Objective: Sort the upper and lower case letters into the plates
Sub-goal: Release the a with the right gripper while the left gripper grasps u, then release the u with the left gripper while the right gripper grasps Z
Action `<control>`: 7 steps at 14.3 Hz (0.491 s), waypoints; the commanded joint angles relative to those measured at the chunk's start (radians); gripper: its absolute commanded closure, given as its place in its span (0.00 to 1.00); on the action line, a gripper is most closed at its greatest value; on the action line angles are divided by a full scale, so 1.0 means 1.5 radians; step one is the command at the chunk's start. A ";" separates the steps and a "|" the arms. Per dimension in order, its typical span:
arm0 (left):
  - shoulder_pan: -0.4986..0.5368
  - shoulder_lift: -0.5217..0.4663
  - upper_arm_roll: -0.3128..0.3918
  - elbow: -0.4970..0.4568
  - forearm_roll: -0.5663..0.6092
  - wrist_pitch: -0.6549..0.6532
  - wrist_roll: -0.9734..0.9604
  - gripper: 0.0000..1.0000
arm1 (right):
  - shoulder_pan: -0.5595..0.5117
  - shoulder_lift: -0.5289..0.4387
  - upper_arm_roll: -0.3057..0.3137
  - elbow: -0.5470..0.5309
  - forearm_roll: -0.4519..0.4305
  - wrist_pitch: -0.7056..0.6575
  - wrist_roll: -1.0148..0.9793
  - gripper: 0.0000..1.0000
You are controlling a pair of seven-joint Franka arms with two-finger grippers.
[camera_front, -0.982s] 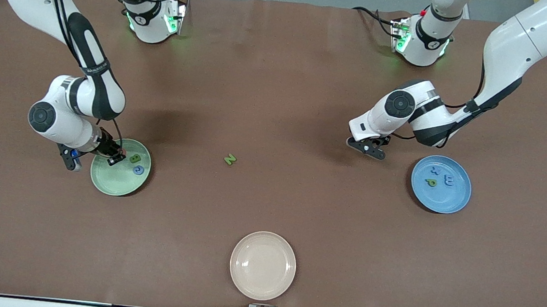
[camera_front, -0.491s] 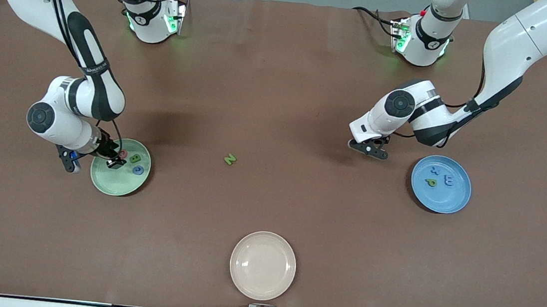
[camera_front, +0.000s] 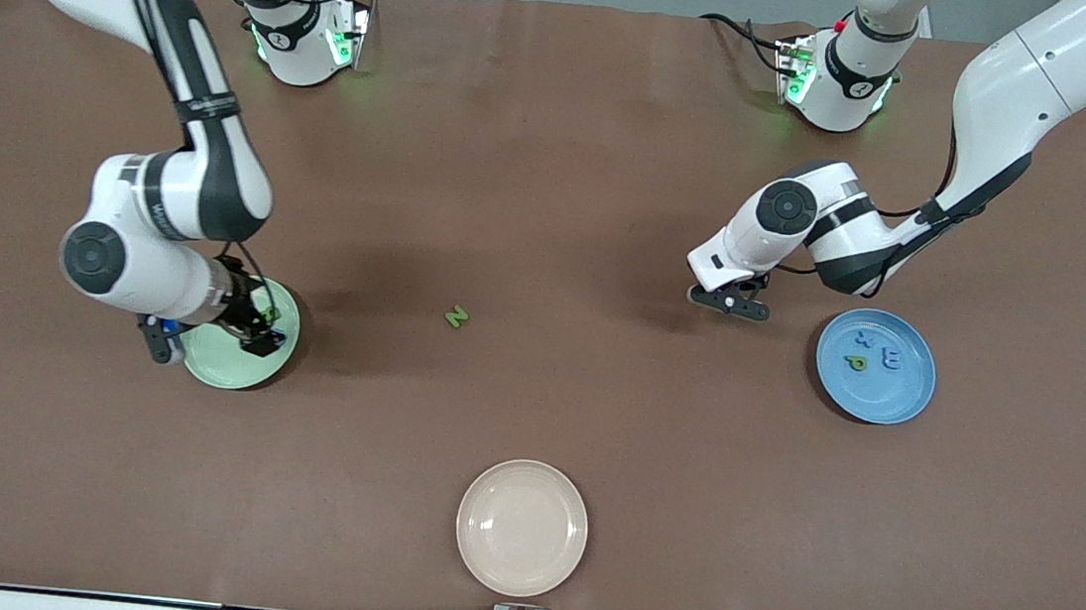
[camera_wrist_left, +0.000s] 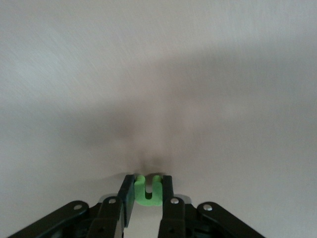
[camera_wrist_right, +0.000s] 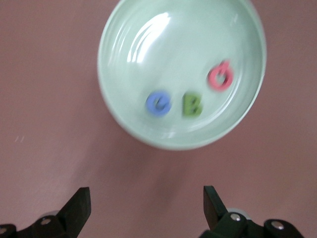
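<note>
Pale green round shallow plate [camera_front: 233, 365] sits at the right arm's end of the table, directly under the right gripper [camera_front: 211, 338], which hangs above it with fingers spread wide and nothing between them. The right wrist view shows three small flat letters lying in this dish: a blue round letter [camera_wrist_right: 158, 103], a dark green B-shaped letter [camera_wrist_right: 192, 104] just beside it, and a red round letter [camera_wrist_right: 220, 77] next to that, close to the plate's wall. All three lie apart from the gripper's fingers [camera_wrist_right: 79, 208].

A small green N letter [camera_front: 456, 317] lies alone on the brown table top [camera_front: 553, 196], between the two grippers and well apart from both.

A cream round plate [camera_front: 522, 527] sits near the front camera edge, nothing in it.

The left gripper [camera_front: 729, 301] is low over bare table, beside the blue plate and toward the table's middle. Its fingers are pressed onto a small bright green letter [camera_wrist_left: 148, 190], pinched between the pads in the left wrist view.

Blue round shallow plate [camera_front: 876, 366], at the left arm's end, holds three letters: a small blue one [camera_front: 864, 338], a green p-shaped one [camera_front: 856, 362], and a blue E-shaped one [camera_front: 891, 358].
</note>
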 commanded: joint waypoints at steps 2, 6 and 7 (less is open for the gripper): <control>0.020 -0.028 -0.004 0.073 -0.006 -0.034 0.004 0.90 | 0.086 0.015 -0.005 -0.004 0.021 0.068 0.147 0.00; 0.087 -0.028 -0.042 0.146 -0.025 -0.103 0.072 0.89 | 0.138 0.060 -0.006 -0.004 0.021 0.140 0.251 0.00; 0.116 -0.028 -0.062 0.152 -0.033 -0.115 0.094 0.89 | 0.154 0.073 -0.006 -0.004 0.014 0.159 0.267 0.00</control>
